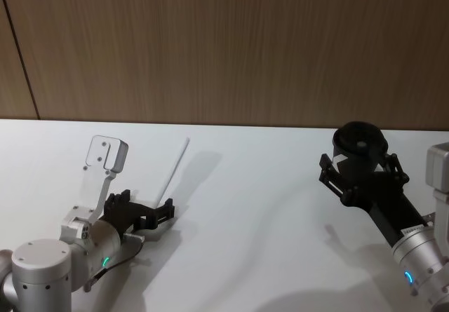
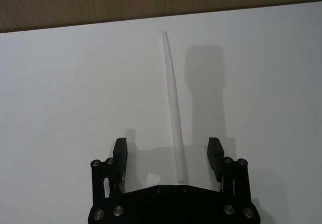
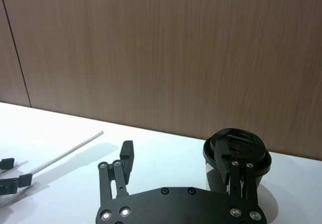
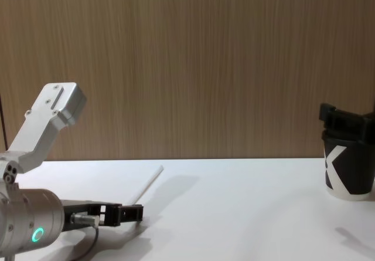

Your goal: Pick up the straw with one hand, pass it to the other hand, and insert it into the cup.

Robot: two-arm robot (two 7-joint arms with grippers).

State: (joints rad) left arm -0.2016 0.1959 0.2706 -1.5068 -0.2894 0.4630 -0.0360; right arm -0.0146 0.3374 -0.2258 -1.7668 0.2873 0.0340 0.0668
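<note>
Left gripper [image 2: 167, 151] sits low over the white table [image 2: 60, 108], front left of the robot. Its fingers [image 2: 119, 152] are spread wide and grip nothing. The left wrist view shows the straw [image 2: 172, 103] lying flat on the table. Its near end runs in between the two fingers with a clear gap on each side, touching neither. The head and chest views put the fingertips at that near end but hide the gaps. The straw's far end points toward the wood wall [image 1: 224, 45], slanting a little right.

Right gripper [image 3: 176, 156] is on the right side, well apart from the straw, fingers also spread, holding nothing. In the right wrist view one finger overlaps the front of the cup [image 3: 254, 153], which has a black lid on and is not between the fingers. In the head view the fingers look to be on either side of it; contact cannot be told. The chest view shows the cup upright on the table at far right, white K mark facing the camera, with a black gripper block in front of its rim.
</note>
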